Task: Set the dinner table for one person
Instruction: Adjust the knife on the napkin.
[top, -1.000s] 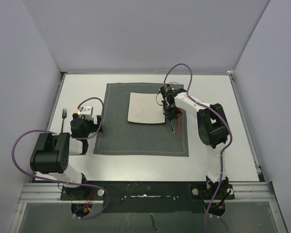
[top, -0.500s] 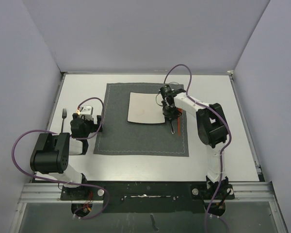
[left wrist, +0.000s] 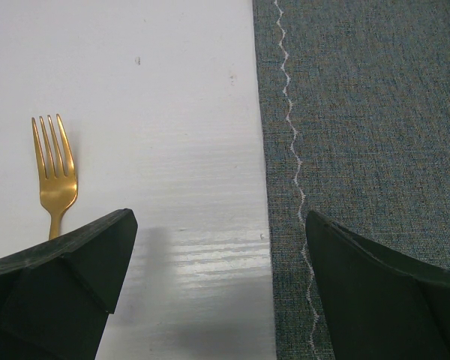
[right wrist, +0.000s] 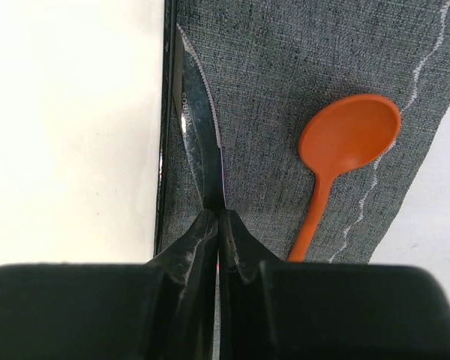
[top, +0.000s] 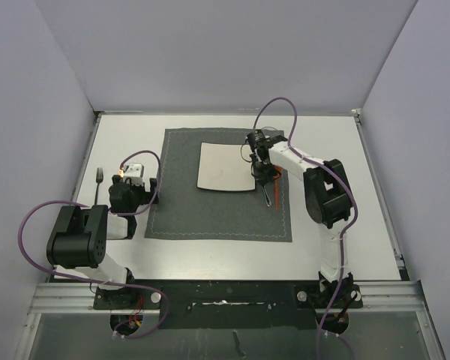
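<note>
The dinner table [top: 210, 259] fills the middle of the top view. At centre left the left gripper [left wrist: 217, 225] hangs spread wide near a fork [left wrist: 55, 172]. At centre right the right gripper [right wrist: 219, 214] pinches a knife [right wrist: 199, 135] between the plate [right wrist: 75, 127] and the spoon [right wrist: 345, 142].

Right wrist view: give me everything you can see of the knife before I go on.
The knife has a dark, glossy metal blade with a serrated edge on its spoon side and small stamped lettering. The right tool is shut on it near the blade's base, and the handle is hidden behind the fingers. The blade points away from the wrist camera over the placemat, running close along the plate edge; whether it touches either cannot be told. The orange spoon lies apart on its other side.
</note>
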